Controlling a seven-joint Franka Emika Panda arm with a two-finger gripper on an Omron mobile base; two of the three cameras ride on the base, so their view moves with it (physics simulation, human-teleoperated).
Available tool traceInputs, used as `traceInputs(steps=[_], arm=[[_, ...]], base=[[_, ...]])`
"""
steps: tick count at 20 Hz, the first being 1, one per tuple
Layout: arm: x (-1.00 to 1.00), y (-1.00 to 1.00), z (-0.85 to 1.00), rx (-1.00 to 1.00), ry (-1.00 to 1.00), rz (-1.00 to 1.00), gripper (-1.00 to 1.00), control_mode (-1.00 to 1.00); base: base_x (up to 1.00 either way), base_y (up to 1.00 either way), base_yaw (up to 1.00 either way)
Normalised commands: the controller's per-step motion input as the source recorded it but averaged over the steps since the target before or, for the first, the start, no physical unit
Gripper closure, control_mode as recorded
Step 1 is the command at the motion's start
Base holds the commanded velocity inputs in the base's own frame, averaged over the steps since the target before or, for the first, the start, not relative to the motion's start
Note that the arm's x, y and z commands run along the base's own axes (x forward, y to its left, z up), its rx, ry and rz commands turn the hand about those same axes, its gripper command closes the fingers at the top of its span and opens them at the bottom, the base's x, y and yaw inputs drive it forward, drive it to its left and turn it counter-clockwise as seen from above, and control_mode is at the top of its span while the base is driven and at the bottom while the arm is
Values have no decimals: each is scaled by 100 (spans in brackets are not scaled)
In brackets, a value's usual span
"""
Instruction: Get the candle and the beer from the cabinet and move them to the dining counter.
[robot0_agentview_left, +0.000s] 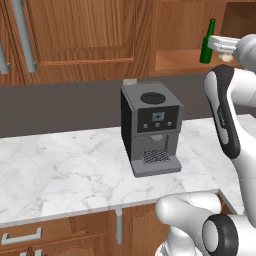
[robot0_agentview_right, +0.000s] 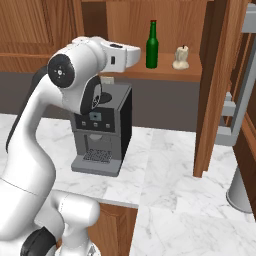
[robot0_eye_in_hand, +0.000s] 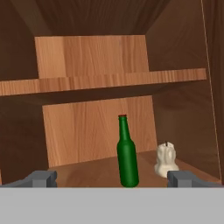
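Observation:
The cabinet (robot0_agentview_right: 165, 73) stands open above the worktop. On its lower shelf (robot0_eye_in_hand: 87, 171) the beer (robot0_eye_in_hand: 127, 157), a slim green bottle with a red cap, stands upright. The candle (robot0_eye_in_hand: 166, 159), small and cream-coloured, sits just to its right, apart from it. From the base cameras the beer (robot0_agentview_right: 152, 46) (robot0_agentview_left: 207, 42) and the candle (robot0_agentview_right: 181, 57) (robot0_agentview_left: 226, 57) show on the same shelf. My gripper (robot0_eye_in_hand: 111, 178) is open, level with the shelf front and short of both items, its fingertips (robot0_eye_in_hand: 41, 178) wide apart with nothing between them. The dining counter is out of view.
A grey coffee machine (robot0_agentview_left: 150, 127) (robot0_agentview_right: 102, 130) stands on the marble worktop (robot0_agentview_left: 60, 170) below the cabinet. The cabinet's open door (robot0_agentview_right: 212, 85) juts out on the right. An upper shelf (robot0_eye_in_hand: 100, 81) spans the cabinet above the items. Closed doors with bar handles (robot0_agentview_left: 25, 35) lie to the left.

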Motion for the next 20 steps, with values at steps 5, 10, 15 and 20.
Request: traceInputs(steps=[5, 10, 15, 20], arm=[[13, -5, 0, 0, 0, 0, -100, -100], [14, -13, 0, 0, 0, 0, -100, -100], [21, -18, 0, 0, 0, 0, -100, -100], [11, 0, 0, -7, 0, 0, -100, -100]], base=[[0, 0, 0], [0, 0, 0], [0, 0, 0], [0, 0, 0]])
